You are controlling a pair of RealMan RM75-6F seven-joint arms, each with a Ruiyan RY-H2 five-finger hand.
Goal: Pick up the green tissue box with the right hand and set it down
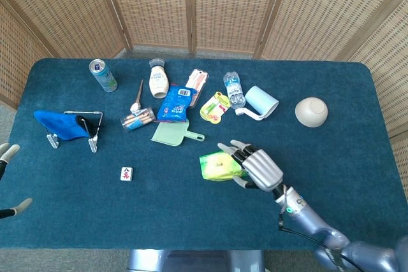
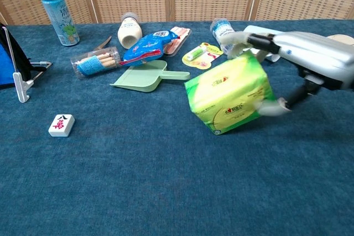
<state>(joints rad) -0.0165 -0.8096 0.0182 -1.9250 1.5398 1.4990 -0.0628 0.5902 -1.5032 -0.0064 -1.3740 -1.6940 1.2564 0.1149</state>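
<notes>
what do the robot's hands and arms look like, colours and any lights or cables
The right hand has a ribbed silver-grey shell on its back, dark fingers and pale tips. Its arm is glossy silver with a small green light at the wrist and a thin dark cable alongside. Of the left hand, only pale fingertips on dark segments show.

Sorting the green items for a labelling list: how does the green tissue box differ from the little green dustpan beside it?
The green tissue box is a bright yellow-green printed block; the dustpan is pale mint, plain and flat with a handle. The tissue box is tilted and held by the right hand; the dustpan lies flat on the table, untouched. The tissue box looks bulkier and taller than the dustpan. Both are green and sit mid-table.
</notes>
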